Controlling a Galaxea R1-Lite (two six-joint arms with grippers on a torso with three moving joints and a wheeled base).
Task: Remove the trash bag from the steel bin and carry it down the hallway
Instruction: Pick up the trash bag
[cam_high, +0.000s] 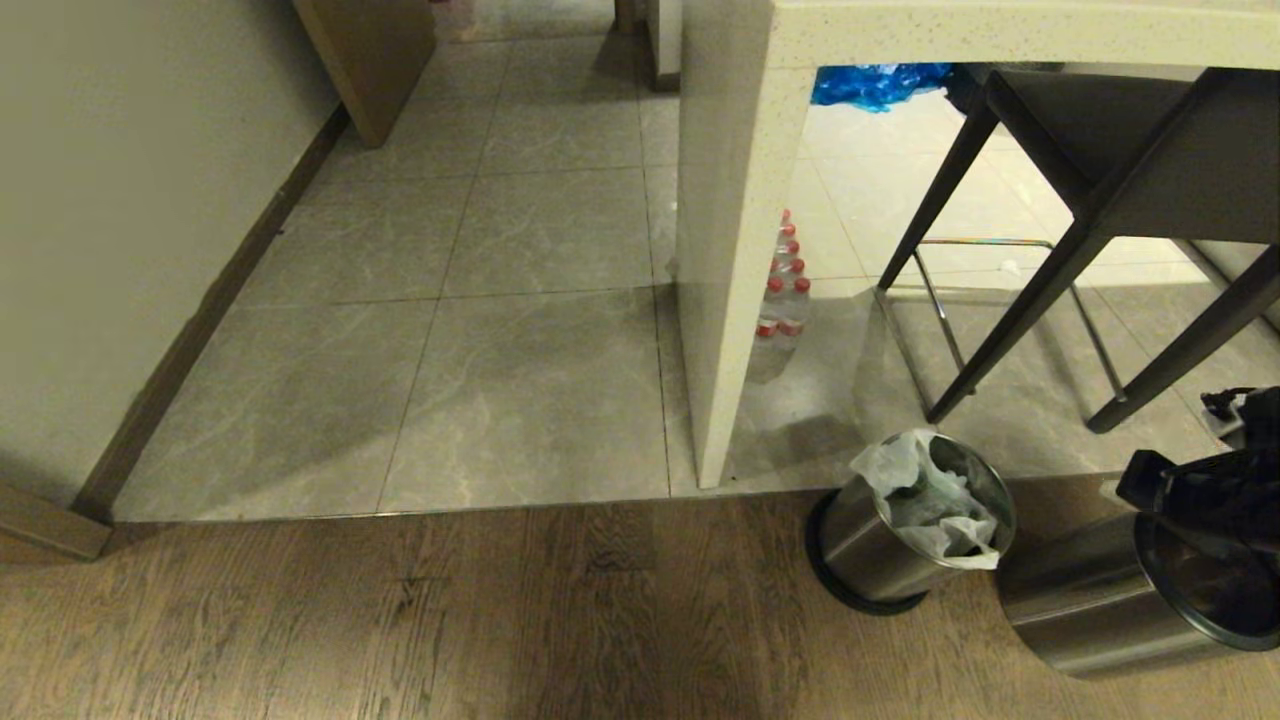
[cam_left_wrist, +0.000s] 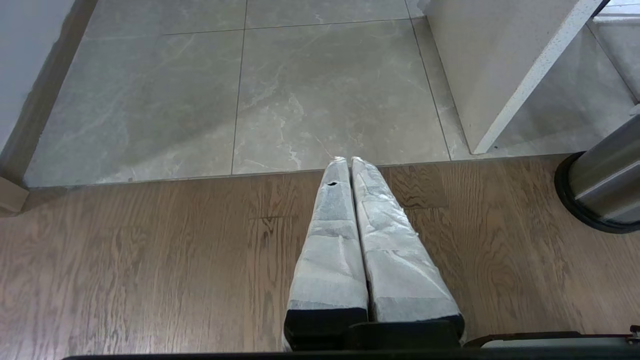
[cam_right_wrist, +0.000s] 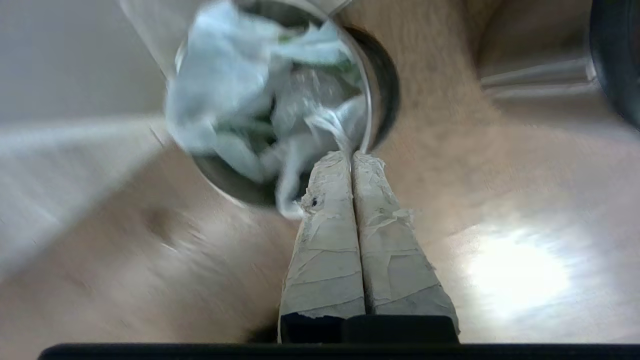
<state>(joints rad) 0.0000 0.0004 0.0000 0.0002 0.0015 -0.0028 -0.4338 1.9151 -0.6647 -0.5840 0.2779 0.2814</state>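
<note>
Trash bag (cam_high: 930, 495) crumpled inside steel bin (cam_high: 880, 545), on wood floor (cam_high: 400, 620) near the tile edge, right of centre. Right gripper (cam_right_wrist: 352, 155) poised over bin rim, jaws pressed together, gripping nothing visible. Left gripper (cam_left_wrist: 348, 161) parked above floor, jaws together.

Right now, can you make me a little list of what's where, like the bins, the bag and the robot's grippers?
steel bin: on the wood floor beside the counter's end panel
trash bag: white, crumpled, in the bin, spilling over its rim
second steel bin: to its right
right gripper: shut, tips by the bin's rim; no bag seen between them
left gripper: shut, over bare wood floor
bottles: red-capped, behind the panel
stool: dark, on the tiles
</note>
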